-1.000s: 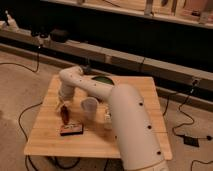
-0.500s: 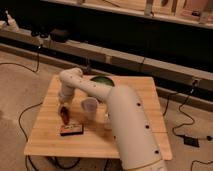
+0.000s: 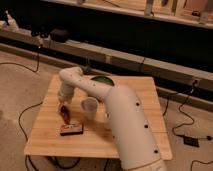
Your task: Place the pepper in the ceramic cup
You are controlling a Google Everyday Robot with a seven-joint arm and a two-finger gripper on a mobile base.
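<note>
1 pincer — pinching the pepper at its tip — near the ceramic cup.

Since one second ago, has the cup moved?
No. The cup stays just before the bowl; the gripper is left of it, down at the pepper.

A green bowl and flat dark box sit apart on a wooden table.
</note>
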